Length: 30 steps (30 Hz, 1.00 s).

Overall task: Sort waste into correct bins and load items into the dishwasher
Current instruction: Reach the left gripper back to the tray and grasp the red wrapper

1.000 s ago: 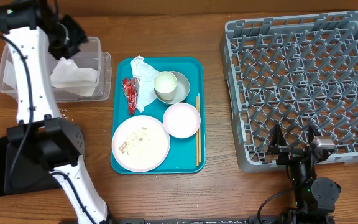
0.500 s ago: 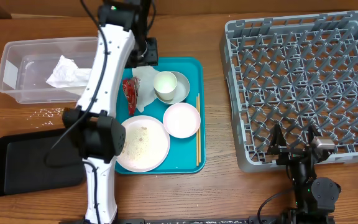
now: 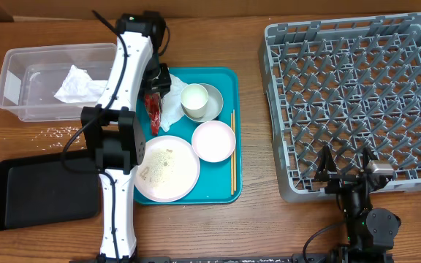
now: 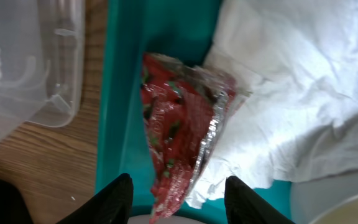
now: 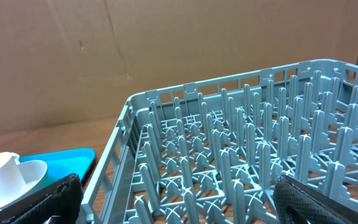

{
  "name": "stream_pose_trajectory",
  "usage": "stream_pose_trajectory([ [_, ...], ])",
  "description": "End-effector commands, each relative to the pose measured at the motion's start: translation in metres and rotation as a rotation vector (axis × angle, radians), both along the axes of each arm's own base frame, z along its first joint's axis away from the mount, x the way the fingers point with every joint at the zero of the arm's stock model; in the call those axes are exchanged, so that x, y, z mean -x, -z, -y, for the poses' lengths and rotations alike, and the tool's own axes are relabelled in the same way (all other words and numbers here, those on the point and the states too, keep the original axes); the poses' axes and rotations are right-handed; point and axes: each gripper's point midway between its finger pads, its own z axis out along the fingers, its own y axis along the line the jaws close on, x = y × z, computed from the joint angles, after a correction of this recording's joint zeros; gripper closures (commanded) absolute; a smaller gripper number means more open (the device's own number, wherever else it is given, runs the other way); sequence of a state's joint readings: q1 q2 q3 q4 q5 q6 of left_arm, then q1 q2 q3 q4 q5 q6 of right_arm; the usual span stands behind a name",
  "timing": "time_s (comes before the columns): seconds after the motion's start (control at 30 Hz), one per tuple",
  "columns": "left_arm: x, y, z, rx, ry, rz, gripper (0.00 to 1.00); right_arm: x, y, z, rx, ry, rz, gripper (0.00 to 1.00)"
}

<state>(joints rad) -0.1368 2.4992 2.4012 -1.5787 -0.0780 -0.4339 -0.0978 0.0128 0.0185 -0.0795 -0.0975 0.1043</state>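
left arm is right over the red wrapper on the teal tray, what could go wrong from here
1. The left jaws stand open either side of the red wrapper, which lies against the white napkin; closing may pinch both and send them to one bin.
2. The wrapper lies flat on the teal tray, so the jaws may slip off it or scrape the tray.
3. The cup sits close beside the napkin; a dragged napkin could nudge it.
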Motion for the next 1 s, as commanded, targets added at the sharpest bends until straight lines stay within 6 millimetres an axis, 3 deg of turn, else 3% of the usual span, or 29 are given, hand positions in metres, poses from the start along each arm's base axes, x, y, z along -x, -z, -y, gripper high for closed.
stream_pose_trajectory([
  [0.0,-0.002,-0.001,0.000,0.013,0.039,0.003,0.48,0.000,0.002,0.001,0.001,0.002,0.003,0.00],
  [0.23,0.005,0.012,0.018,0.074,0.097,-0.032,0.48,0.000,0.002,0.001,0.001,0.002,0.003,0.00],
  [0.57,0.020,0.044,0.013,0.063,0.090,-0.098,0.48,0.000,0.002,0.001,0.001,0.002,0.003,0.00],
  [0.7,0.022,0.046,0.012,0.062,0.089,-0.106,0.61,0.000,0.002,0.001,0.001,0.002,0.003,0.00],
  [0.87,0.021,0.046,0.012,0.063,0.089,-0.101,0.66,0.000,0.002,0.001,0.001,0.002,0.003,0.00],
  [0.97,0.020,0.046,0.013,0.064,0.089,-0.096,0.87,0.000,0.002,0.001,0.001,0.002,0.003,0.00],
])
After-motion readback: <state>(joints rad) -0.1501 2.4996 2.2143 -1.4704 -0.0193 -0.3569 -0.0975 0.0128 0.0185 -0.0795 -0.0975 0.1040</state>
